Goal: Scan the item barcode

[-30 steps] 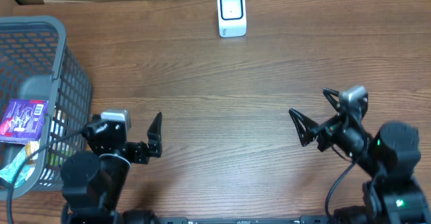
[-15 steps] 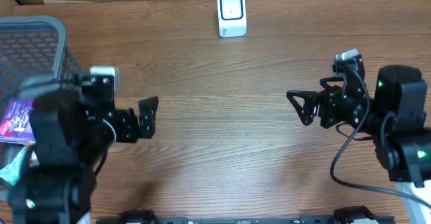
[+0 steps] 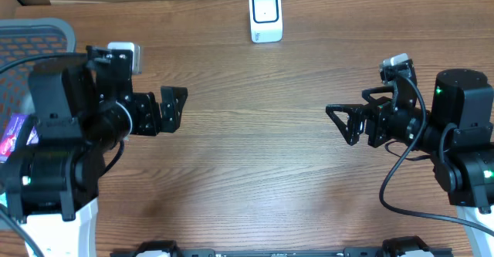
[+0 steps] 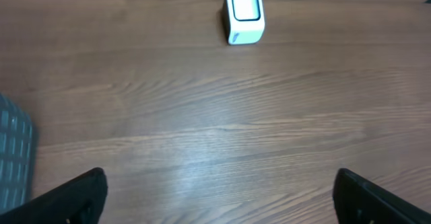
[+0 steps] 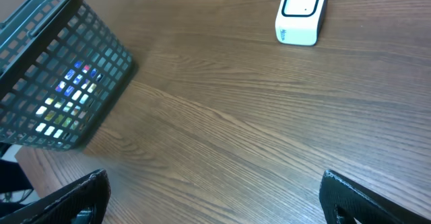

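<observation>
Reaching into the basket (image 3: 35,37) for the item (image 3: 15,133) inside, the left end effector (image 3: 171,109), spread and empty like the right end effector (image 3: 340,124), could snag the mesh or cover the barcode, spoiling the read at the scanner (image 3: 265,15).

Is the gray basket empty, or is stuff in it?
Not empty. A purple packet lies inside the basket, and colours show through its mesh side.
</observation>
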`<state>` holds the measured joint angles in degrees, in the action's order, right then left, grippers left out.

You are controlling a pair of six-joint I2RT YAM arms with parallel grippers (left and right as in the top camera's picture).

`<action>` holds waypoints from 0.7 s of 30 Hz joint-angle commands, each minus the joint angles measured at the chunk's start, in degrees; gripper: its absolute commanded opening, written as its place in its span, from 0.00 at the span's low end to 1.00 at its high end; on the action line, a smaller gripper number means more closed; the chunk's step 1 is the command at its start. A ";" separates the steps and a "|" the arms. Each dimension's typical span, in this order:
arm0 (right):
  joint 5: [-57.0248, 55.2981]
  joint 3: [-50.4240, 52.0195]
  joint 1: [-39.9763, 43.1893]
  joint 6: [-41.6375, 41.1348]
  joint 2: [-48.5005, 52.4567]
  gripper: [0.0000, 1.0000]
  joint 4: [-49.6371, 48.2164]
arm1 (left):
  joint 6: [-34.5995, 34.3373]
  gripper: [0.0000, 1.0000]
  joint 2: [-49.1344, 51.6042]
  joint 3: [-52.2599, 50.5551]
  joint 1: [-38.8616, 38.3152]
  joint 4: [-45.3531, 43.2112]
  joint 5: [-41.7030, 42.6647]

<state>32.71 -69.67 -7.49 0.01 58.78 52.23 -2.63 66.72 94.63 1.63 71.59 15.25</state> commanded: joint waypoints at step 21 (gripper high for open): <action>0.39 -1.64 0.37 0.31 3.28 1.00 3.08 | -31.47 1.00 8.90 8.17 37.75 8.44 -26.03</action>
<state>32.82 -69.67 -7.49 -0.03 60.99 55.16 -31.42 72.95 101.69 37.45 79.20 -9.58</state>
